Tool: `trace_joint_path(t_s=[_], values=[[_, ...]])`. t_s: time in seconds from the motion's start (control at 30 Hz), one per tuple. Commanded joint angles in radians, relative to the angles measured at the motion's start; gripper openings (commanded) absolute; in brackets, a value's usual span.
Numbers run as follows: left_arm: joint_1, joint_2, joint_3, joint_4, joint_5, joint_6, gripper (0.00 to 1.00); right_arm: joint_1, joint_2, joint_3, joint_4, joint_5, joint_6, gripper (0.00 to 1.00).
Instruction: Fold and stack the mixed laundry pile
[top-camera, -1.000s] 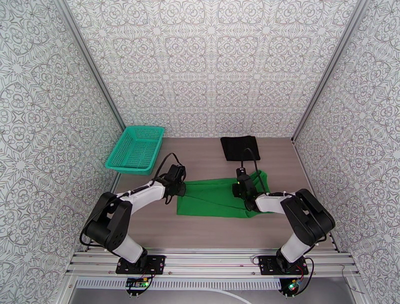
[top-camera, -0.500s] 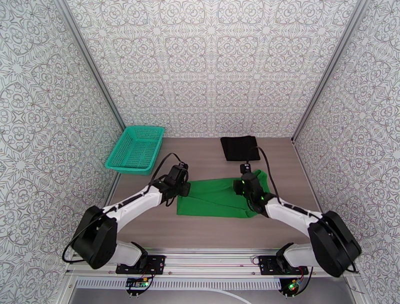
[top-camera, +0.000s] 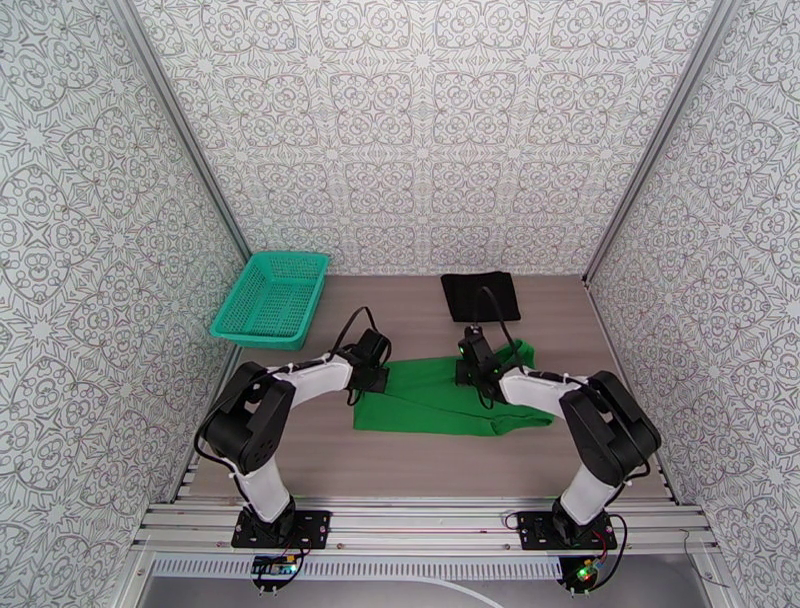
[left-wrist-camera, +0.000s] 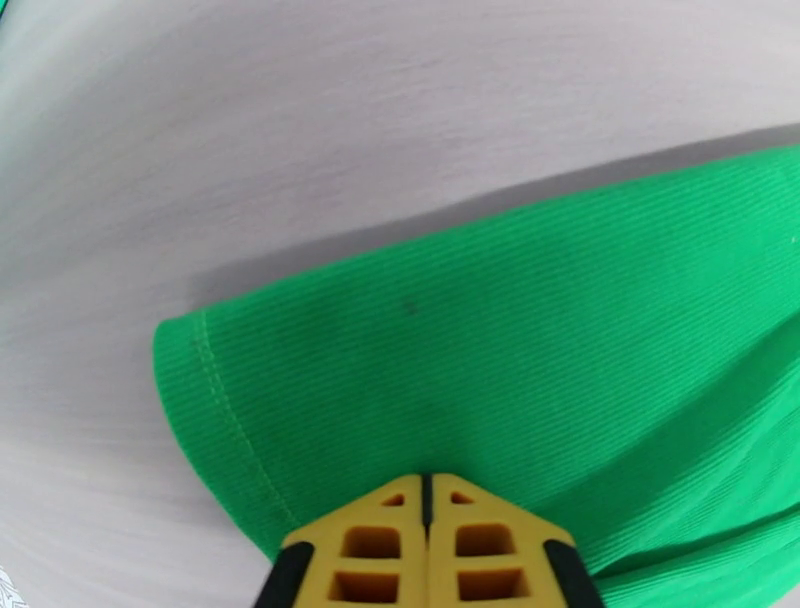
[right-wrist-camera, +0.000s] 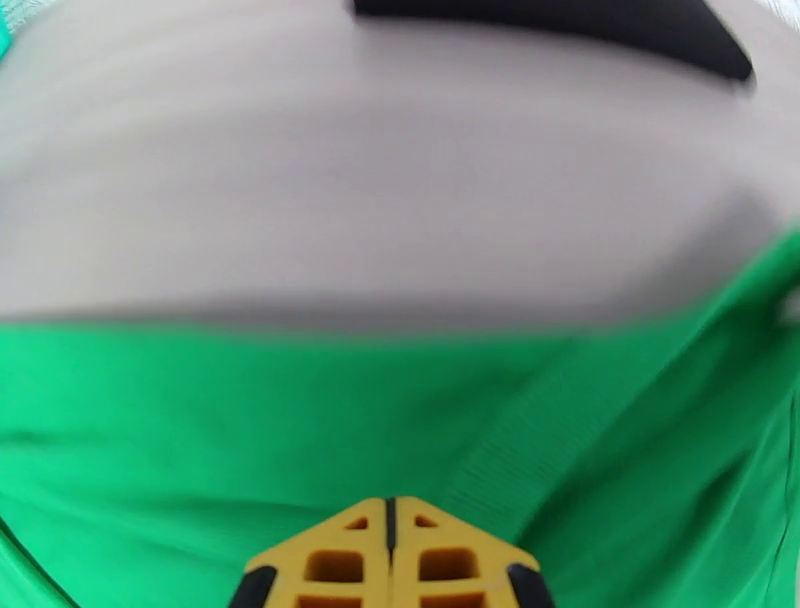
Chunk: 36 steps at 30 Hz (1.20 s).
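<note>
The bright green T-shirt (top-camera: 440, 398) lies spread across the middle of the table, partly folded. Its hemmed edge (left-wrist-camera: 215, 400) hangs raised above the wood in the left wrist view. My left gripper (top-camera: 378, 376) (left-wrist-camera: 427, 482) is shut just over the shirt's left part, holding nothing. Over at the shirt's right far part, my right gripper (top-camera: 466, 372) (right-wrist-camera: 391, 503) is shut above the green cloth (right-wrist-camera: 300, 420), holding nothing. The plain black garment (top-camera: 481, 296) (right-wrist-camera: 600, 25) lies folded flat at the back of the table, beyond the right gripper and apart from it.
A teal-green mesh basket (top-camera: 272, 298) stands at the back left by the wall. Patterned walls close in the table (top-camera: 420, 310) on three sides. Bare wood shows in front of the shirt (top-camera: 420, 465) and between shirt and basket.
Both grippers have moved a little inward and toward the back, not holding the green shirt; its far edge has stayed where it was. Both arms' elbows have swung to new poses.
</note>
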Motion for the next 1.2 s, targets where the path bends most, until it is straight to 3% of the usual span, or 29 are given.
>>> trace_joint_path(t_s=[0.0,0.23,0.37,0.63,0.7,0.8,0.87,1.0,1.17], values=[[0.007,-0.005,-0.032,0.011,-0.002,-0.020,0.00,0.005,-0.005,-0.045,0.011,0.002,0.079,0.00],[0.006,-0.013,-0.053,-0.001,-0.017,-0.031,0.01,0.005,0.034,-0.066,0.006,0.007,0.159,0.00],[0.005,-0.034,-0.032,-0.031,-0.021,-0.026,0.15,0.005,-0.023,0.007,-0.109,0.069,0.104,0.00],[0.002,-0.220,0.042,-0.145,-0.058,-0.016,0.53,0.001,-0.274,0.213,-0.523,0.148,0.001,0.41],[0.007,-0.266,0.055,-0.178,-0.061,-0.019,0.63,-0.001,-0.300,0.256,-0.648,0.088,-0.021,0.49],[0.034,-0.293,0.080,-0.238,-0.025,-0.031,0.76,0.002,-0.310,0.305,-0.800,-0.078,-0.070,0.53],[0.065,-0.281,0.097,-0.271,0.032,-0.045,0.78,0.025,-0.315,0.308,-0.840,-0.151,-0.081,0.53],[0.115,-0.223,0.115,-0.278,0.135,-0.062,0.78,0.091,-0.311,0.291,-0.834,-0.163,-0.055,0.57],[0.148,-0.130,0.128,-0.192,0.185,-0.072,0.61,0.106,-0.246,0.265,-0.719,-0.178,0.000,0.55]])
